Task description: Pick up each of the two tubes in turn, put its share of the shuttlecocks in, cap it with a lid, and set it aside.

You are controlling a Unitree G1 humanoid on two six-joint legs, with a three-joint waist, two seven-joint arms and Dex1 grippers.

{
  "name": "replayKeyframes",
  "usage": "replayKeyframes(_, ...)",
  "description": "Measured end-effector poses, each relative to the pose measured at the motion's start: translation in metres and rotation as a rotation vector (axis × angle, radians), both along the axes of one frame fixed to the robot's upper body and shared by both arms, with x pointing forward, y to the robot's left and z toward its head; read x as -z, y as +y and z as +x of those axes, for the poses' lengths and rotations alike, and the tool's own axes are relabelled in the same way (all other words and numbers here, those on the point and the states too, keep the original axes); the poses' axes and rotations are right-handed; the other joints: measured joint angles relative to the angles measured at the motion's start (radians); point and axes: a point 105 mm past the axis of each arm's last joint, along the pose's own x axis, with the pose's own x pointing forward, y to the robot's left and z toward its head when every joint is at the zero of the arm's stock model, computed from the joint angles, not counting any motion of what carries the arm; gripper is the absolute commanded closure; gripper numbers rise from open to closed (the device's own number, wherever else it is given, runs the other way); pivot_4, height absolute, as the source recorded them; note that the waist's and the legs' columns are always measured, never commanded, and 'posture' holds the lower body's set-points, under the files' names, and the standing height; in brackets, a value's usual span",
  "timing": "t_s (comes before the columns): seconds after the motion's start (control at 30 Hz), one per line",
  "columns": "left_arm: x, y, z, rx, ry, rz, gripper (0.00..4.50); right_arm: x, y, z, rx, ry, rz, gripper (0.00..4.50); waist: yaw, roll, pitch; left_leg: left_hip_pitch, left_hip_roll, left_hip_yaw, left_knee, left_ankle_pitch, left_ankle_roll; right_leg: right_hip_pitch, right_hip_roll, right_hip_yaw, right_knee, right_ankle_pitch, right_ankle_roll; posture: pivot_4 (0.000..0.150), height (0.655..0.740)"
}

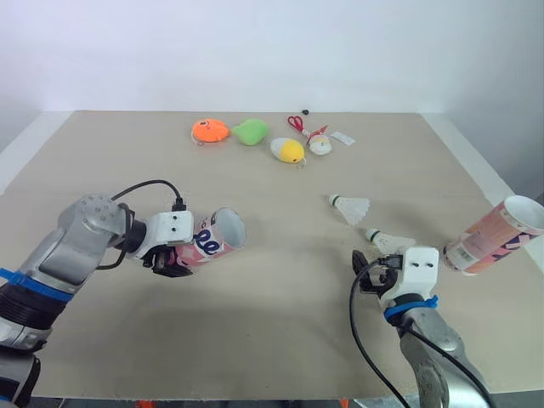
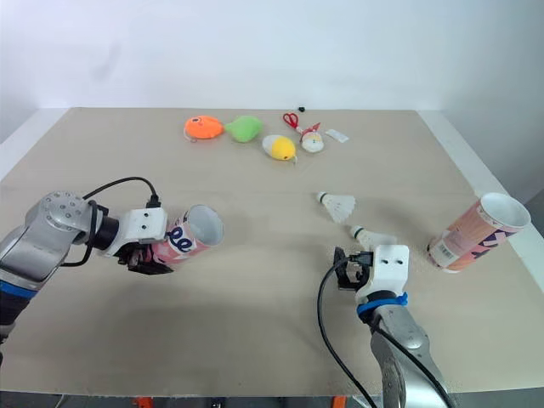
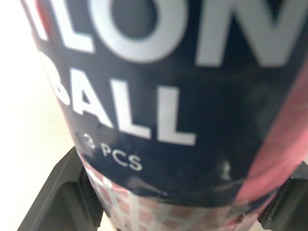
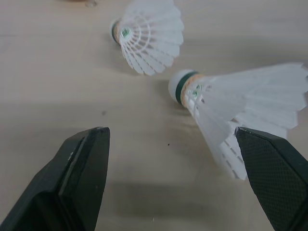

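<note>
Left jaws: closed around the lower part of one tube [image 1: 212, 238], which is held on its side with its open mouth turned toward the right arm. Right jaws: spread wide and empty, low over the bench [image 1: 255, 340]. The nearer shuttlecock [image 4: 240, 110] lies just ahead of them, its feathers close beside one finger. A second shuttlecock [image 1: 350, 207] lies a little farther off. The other tube [image 1: 497, 235] rests on its side near the bench's right edge, well apart from the left arm but close beside the right one.
</note>
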Motion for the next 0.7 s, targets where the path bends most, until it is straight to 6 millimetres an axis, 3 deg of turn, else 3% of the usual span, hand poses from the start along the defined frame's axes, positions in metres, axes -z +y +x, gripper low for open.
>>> replayKeyframes(0.1,0.0,0.0,0.0,-0.002,-0.004,-0.001,1.19,-0.004,-0.002,0.007,0.007,-0.011,0.008,0.85,0.0,0.0,0.0,0.0,0.0,0.0,0.0,0.0,0.0,0.0,0.0,0.0,0.0,0.0,0.0,0.15,0.74)
replayKeyframes(0.33,0.0,0.001,-0.002,-0.014,-0.004,-0.006,1.19,-0.008,-0.005,0.012,0.02,-0.019,0.019,4.39,0.0,0.0,0.0,0.0,0.0,0.0,-0.001,0.0,0.0,0.0,0.0,0.0,0.0,-0.001,0.0,0.15,0.74)
replayKeyframes(0.57,0.001,0.001,-0.002,-0.016,-0.004,-0.007,1.19,-0.01,-0.014,0.01,0.029,-0.039,0.031,4.45,0.0,0.0,0.0,0.0,0.0,0.0,-0.001,0.0,0.0,0.0,0.0,0.0,0.0,-0.001,0.0,0.15,0.74)
replayKeyframes(0.63,0.001,0.002,-0.002,-0.016,-0.004,-0.007,1.19,-0.026,-0.005,0.009,-0.058,-0.122,0.041,4.45,-0.001,0.002,0.001,0.0,0.0,0.0,-0.001,0.0,0.0,0.0,0.0,0.0,0.0,-0.001,0.001,0.15,0.74)
replayKeyframes(0.7,0.001,0.002,-0.002,-0.016,-0.001,-0.005,1.19,-0.059,0.017,0.006,-0.252,-0.257,0.017,4.45,-0.002,0.003,0.001,0.0,0.0,0.0,-0.001,0.0,0.0,0.0,0.001,0.001,0.0,0.0,0.001,0.15,0.74)
